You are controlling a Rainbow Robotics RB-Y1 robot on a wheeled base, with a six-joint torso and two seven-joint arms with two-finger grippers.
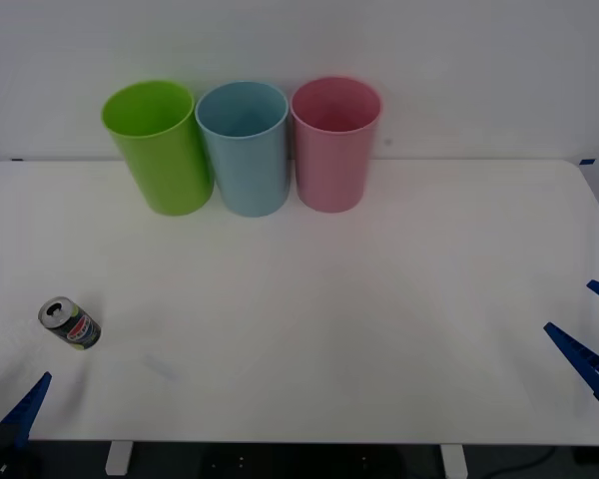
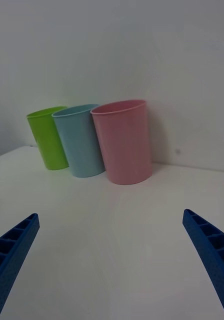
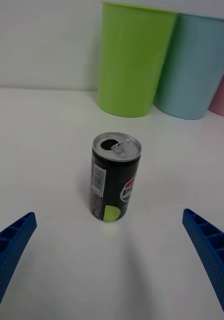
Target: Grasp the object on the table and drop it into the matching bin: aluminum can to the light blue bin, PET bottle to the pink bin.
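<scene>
Cans first: we see the aluminum can (image 1: 70, 323) upright on the white table (image 1: 329, 329) near its front left corner, just ahead of our left gripper (image 3: 112, 260), whose fingers are spread wide. Our right gripper (image 2: 112, 260) waits open at the right edge, well apart. Lime green bin (image 1: 160, 148), light blue bin (image 1: 244, 148) and pink bin (image 1: 333, 143) line the far edge.

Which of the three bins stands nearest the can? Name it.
The lime green bin, leftmost in the row; the can stands at the table's near left, and the light blue bin and pink bin stand farther right.
</scene>
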